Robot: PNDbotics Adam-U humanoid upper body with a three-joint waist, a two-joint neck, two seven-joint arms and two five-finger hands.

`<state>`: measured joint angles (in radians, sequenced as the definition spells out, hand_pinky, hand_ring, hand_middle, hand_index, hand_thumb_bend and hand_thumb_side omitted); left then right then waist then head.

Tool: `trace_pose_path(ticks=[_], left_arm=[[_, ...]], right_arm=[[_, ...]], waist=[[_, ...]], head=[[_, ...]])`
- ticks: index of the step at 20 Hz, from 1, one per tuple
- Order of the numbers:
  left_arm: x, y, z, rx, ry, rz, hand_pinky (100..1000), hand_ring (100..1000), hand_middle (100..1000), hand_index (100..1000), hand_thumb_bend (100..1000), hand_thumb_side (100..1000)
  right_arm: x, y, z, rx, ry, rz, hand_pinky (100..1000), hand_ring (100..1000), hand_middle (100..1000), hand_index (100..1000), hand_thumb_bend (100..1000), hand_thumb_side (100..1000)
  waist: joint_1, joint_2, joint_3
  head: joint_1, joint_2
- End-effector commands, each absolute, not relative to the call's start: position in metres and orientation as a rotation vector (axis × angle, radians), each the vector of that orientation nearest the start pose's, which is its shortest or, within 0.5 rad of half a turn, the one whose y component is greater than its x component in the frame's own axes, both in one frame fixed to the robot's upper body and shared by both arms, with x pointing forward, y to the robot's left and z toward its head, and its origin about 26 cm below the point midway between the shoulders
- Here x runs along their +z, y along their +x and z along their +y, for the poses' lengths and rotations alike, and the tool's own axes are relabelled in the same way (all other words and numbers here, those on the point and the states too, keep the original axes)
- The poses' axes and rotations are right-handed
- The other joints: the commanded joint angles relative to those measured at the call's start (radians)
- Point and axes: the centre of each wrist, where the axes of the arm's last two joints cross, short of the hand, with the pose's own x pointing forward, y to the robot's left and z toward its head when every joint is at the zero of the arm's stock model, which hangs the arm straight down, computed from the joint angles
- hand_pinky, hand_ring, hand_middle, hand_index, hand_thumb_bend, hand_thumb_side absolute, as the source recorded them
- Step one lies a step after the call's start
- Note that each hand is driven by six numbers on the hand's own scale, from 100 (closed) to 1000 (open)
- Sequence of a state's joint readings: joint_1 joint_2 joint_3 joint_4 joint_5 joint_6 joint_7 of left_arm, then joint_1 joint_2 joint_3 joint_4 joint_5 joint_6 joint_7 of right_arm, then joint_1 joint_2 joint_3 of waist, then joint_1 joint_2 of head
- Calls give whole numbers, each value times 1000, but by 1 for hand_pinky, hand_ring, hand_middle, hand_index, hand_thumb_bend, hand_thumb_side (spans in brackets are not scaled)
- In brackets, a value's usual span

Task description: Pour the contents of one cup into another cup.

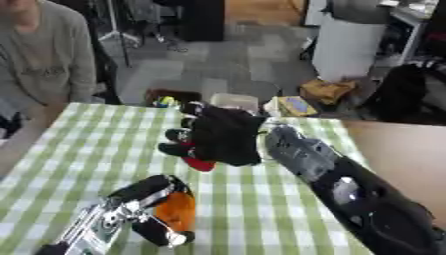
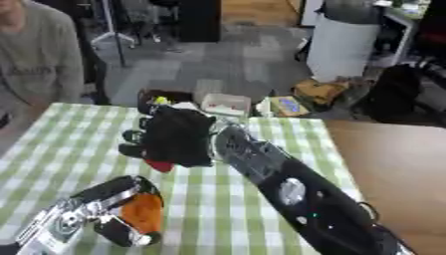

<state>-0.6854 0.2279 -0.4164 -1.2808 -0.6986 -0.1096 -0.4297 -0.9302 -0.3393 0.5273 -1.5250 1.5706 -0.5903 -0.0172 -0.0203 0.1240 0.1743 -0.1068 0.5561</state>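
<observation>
Black right hand [image 1: 225, 135], silver-jointed black arms, silver left hand [image 1: 131, 209]

Lighting even and moderately bright, daylight-like, no single source identifiable. Both views soft overall; fine detail lost throughout. Checked tablecloth [image 1: 78, 149] evenly lit, squares smeared toward 6 o'clock. Right hand [image 1: 225, 135] reads as a near-featureless black mass. Weak shadows only. Pale sheen on the metal of the left hand [image 1: 144, 209]. Floor beyond at 12 o'clock dimmer.
</observation>
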Motion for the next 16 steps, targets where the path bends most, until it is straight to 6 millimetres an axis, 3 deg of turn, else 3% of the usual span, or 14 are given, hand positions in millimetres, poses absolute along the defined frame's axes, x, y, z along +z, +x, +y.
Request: trace_pose_path(ticks=[1,8,16], left_arm=[[127,408,145,-1636,432,-1644,469,431,369,676,438,195],[131,407,146,-1647,552,-1685,476,431,369,676,458,205],[124,405,143,-1661,541,-1686,474,432,369,676,464,208]], right_arm=[[266,373,-106,-1749,1170,1660,636,330,580,868,100,100],[279,363,-114,-1698,1204,1750,616,319,552,867,100,100],[287,365,-122,-1683,1261,1750,625,323,563,867,100,100]], waist=[[6,-11,-4],[10,-7,-11],[13,-6,-9]], head=[[8,20],[17,35],[15,33]])
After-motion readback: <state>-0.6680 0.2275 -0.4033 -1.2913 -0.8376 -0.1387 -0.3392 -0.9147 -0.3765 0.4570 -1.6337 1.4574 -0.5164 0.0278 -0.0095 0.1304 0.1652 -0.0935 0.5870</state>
